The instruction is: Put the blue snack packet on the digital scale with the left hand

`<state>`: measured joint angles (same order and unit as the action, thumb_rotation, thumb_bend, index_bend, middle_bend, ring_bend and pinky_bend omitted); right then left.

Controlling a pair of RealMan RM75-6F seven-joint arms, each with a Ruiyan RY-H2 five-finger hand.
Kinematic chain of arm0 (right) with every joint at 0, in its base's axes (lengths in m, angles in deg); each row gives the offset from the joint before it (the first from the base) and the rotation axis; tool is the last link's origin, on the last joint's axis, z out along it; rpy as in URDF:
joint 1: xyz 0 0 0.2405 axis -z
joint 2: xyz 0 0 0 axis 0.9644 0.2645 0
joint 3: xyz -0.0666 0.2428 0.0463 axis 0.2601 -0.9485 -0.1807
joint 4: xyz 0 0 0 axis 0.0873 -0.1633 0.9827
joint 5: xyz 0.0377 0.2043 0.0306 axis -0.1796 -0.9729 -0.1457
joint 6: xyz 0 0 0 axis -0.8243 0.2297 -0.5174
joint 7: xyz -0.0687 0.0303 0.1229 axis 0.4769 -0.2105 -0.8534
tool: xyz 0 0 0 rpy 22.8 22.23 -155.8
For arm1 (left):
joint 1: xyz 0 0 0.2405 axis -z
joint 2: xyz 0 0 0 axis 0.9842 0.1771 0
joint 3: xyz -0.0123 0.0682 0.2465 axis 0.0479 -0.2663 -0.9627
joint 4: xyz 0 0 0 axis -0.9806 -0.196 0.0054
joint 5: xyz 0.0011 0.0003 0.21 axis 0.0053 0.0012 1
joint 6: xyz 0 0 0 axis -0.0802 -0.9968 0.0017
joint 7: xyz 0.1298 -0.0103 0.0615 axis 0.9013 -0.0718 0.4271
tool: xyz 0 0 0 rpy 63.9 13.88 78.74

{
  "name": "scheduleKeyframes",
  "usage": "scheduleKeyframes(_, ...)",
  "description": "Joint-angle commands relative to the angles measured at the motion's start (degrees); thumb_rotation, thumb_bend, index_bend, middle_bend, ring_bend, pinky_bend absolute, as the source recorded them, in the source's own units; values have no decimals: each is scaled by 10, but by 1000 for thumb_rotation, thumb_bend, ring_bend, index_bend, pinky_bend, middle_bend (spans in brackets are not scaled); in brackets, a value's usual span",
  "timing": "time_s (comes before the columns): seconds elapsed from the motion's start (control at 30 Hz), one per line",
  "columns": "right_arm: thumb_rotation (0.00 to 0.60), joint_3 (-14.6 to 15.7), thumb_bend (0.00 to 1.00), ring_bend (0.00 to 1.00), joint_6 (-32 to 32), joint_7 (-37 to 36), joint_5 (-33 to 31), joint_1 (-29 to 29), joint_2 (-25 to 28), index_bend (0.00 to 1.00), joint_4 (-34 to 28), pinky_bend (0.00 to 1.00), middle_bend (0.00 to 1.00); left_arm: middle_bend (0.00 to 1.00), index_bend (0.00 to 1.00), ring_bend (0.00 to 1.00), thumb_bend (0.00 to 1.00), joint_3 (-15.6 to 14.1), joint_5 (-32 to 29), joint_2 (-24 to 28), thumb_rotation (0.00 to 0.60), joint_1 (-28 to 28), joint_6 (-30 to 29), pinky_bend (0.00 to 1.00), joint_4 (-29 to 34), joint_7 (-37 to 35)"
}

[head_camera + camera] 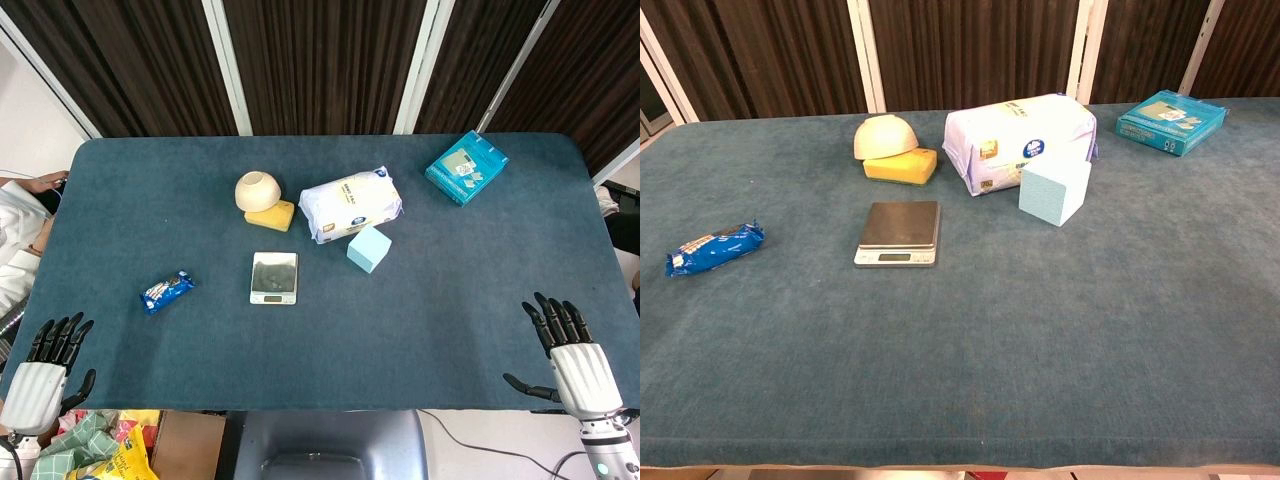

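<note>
From the head view, the glossy blue snack packet lies flat on the dark teal cloth table, left of the small silver digital scale and apart from it. The left hand, fingers spread and empty, sits at the near-left edge, well short of the packet. The right hand is likewise splayed, empty.

From the chest view, neither hand shows; the packet rests left of the scale.

The blue snack packet lay on the bench well left of the digital scale. Behind the scale sat a bowl tipped against a yellow sponge — and to the right, a white wipes pack, a pale blue cube and a teal box.
</note>
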<state>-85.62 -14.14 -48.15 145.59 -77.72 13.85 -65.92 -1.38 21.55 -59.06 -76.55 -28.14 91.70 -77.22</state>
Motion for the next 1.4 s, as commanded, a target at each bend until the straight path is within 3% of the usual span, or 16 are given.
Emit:
scheduleKeyframes(0.03,456,0,161,0,1,-1,2,0,0,0,-1,0,0,0,0,0,432,0,2,-1,600,1,2,25,-2,-1)
scheduleKeyframes(0.1,456,0,161,0,2,1,6,0,0,0,1,0,0,2,0,0,432,0,10,-5,600,7,3,37,-7,-5)
scheduleKeyframes(0.17,455,2,160,0,2,0,9,2,2,0,0,0,0,37,0,29,432,2,20,-12,600,13,-2,119,-15,-5)
scheduleKeyframes(0.2,456,2,160,0,2,-1,11,2,2,0,0,0,0,105,0,126,433,6,24,-19,600,15,-7,249,-18,-4)
scheduleKeyframes(0.23,456,3,160,0,1,0,13,2,1,0,1,0,0,266,0,355,435,11,29,-29,600,20,-12,486,-23,-5)
scheduleKeyframes(0.27,457,3,160,0,1,2,15,3,1,0,2,0,0,390,0,519,439,12,34,-38,600,30,-4,636,-28,-14)
scheduleKeyframes(0.3,457,3,161,0,3,3,16,3,0,0,2,0,0,577,0,744,448,9,34,-40,600,39,15,828,-22,-24)
scheduleKeyframes(0.33,456,4,160,0,4,3,17,2,0,0,2,0,0,749,2,917,458,5,32,-37,600,50,40,953,-11,-34)
scheduleKeyframes(0.4,457,3,161,0,7,6,18,2,-1,0,1,0,0,884,24,993,463,2,24,-27,600,79,101,999,25,-45)
scheduleKeyframes(0.5,457,2,161,0,9,10,18,1,-4,0,0,0,0,991,107,1000,462,18,-10,-28,600,117,174,1000,82,-39)
scheduleKeyframes(0.63,456,0,161,0,13,13,17,1,-5,0,-2,0,0,1000,169,1000,507,40,-79,-42,600,169,291,1000,131,-27)
scheduleKeyframes(0.73,457,-1,161,0,20,11,13,-1,-4,0,-3,0,0,1000,171,1000,591,65,-137,-74,600,201,344,1000,132,32)
scheduleKeyframes(0.93,457,-3,160,0,28,4,8,-4,0,0,-3,0,0,1000,195,1000,692,113,-236,-142,600,225,349,1000,122,108)
scheduleKeyframes(1.4,457,-6,160,0,36,0,6,-5,2,0,-4,0,0,1000,209,1000,686,143,-325,-251,600,278,340,1000,68,221)
